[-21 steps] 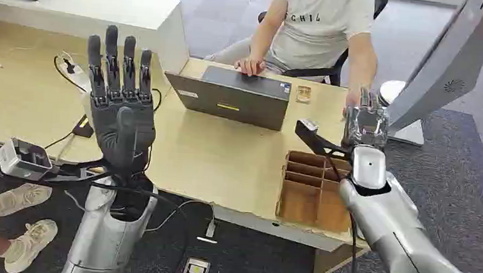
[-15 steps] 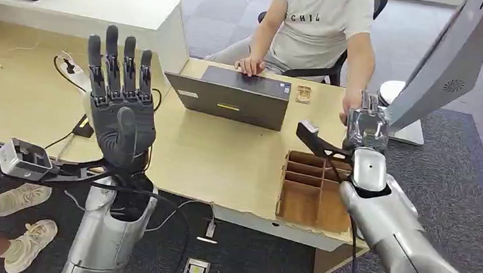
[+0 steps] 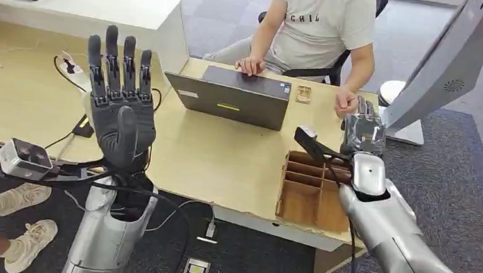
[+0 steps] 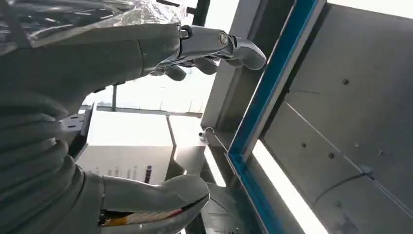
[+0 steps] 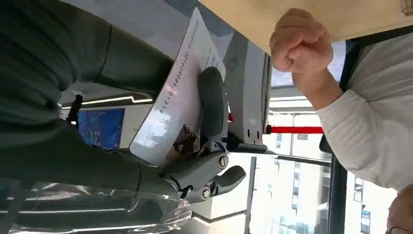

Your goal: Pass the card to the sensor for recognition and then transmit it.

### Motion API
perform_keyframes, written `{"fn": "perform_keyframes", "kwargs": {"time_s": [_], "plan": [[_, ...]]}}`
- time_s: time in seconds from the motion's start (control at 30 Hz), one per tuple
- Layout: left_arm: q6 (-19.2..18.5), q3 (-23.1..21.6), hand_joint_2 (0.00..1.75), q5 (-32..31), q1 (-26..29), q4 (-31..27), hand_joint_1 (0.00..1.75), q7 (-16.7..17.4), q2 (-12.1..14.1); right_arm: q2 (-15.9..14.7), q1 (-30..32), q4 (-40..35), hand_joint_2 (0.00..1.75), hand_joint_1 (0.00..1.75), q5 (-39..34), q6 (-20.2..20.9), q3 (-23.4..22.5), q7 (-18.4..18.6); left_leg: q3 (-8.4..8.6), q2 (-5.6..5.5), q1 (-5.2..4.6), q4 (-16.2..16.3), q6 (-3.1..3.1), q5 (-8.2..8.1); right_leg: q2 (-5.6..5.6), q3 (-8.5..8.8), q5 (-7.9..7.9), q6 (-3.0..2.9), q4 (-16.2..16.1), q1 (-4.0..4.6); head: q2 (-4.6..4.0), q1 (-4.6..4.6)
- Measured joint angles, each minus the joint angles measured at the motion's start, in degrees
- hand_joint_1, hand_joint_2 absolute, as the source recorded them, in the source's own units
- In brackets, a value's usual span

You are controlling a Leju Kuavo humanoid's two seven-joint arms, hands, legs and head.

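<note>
The right robot hand (image 3: 364, 129) is holding a white card (image 5: 176, 100) (printed digits along 1 edge), its thumb (image 5: 212, 102) pressing across the card's face. It is hovering over the far right end of the counter (image 3: 212, 157), just beside the person's fist (image 3: 344, 104) and above the wooden divider box (image 3: 309, 189). The left robot hand (image 3: 121, 96) is standing upright with fingers straight and spread, gripping nothing, over the counter's near edge left of the laptop (image 3: 232, 97).
</note>
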Motion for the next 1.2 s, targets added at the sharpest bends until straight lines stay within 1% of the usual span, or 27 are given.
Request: {"fn": "perform_keyframes", "kwargs": {"time_s": [0.13,0.23,0.33,0.47,0.67,0.8,0.9,1.0,1.2], "plan": [[0.7,0.1,1.75,-0.2,0.2,-0.2,0.0,0.0,0.1,-1.0,0.4,-0.4,1.75,1.75,-3.0,-3.6,-1.4,-1.7,0.0,-0.01,0.0,0.0,0.0,0.0,-0.01,0.01,0.0,0.0,0.0,0.0,0.0,0.0],[1.4,0.2,1.75,-0.4,0.5,-0.3,0.0,0.0,0.2,-2.3,0.8,-1.5,1.75,1.75,-4.4,-5.1,-2.6,-2.3,0.0,-0.02,-0.01,0.0,0.0,0.0,-0.01,0.01,0.0,0.0,0.0,-0.01,0.0,0.0],[1.7,0.3,1.75,-0.6,1.2,-0.7,0.0,-0.1,0.3,-4.5,1.7,-3.8,1.75,1.75,-5.5,-6.7,-4.4,-2.4,0.0,-0.03,-0.01,0.0,0.0,0.0,-0.01,0.01,0.0,0.0,0.0,-0.01,0.0,0.02],[1.9,0.6,1.75,-0.8,2.0,-1.2,0.0,-0.1,0.5,-8.0,3.6,-8.2,1.75,1.75,-7.0,-7.5,-7.2,-2.3,0.01,-0.03,-0.01,0.0,0.0,-0.01,-0.01,0.01,0.0,0.0,0.0,-0.01,0.0,0.0],[2.8,1.1,1.75,-1.1,2.7,-1.9,0.0,-0.1,0.8,-12.4,9.6,-16.5,1.75,1.75,-7.9,-7.9,-11.5,-2.1,0.0,-0.03,0.0,0.0,0.0,-0.01,-0.02,0.01,0.0,0.0,0.0,-0.01,0.0,-0.02],[4.6,1.5,1.75,-1.8,3.3,-3.0,0.0,-0.1,1.0,-14.3,16.1,-22.1,1.75,1.75,-10.3,-9.4,-14.3,-2.2,-0.02,-0.06,0.02,0.0,0.0,-0.03,-0.04,0.02,-0.01,0.0,0.0,0.0,0.0,-0.02],[6.5,1.6,1.75,-1.9,3.6,-4.2,0.0,-0.1,1.3,-15.2,21.2,-25.7,1.75,1.75,-12.8,-11.1,-16.3,-2.9,-0.02,-0.06,0.03,0.0,0.0,-0.03,-0.05,0.03,-0.02,0.01,0.0,0.0,0.0,-0.02],[7.5,1.7,1.75,-1.9,4.1,-5.3,0.0,-0.1,1.7,-15.8,25.5,-28.1,1.75,1.75,-14.2,-12.4,-17.7,-3.6,-0.05,-0.05,0.02,0.0,0.0,-0.03,-0.04,0.02,-0.02,0.01,0.0,0.0,0.0,0.0],[8.6,1.7,1.75,-1.9,4.4,-6.6,0.0,-0.1,2.2,-16.2,30.3,-31.5,1.75,1.75,-16.2,-12.4,-19.5,-3.7,-0.02,-0.06,0.02,0.0,0.01,-0.03,-0.05,0.03,-0.02,0.01,0.0,0.0,0.0,0.0]]}}
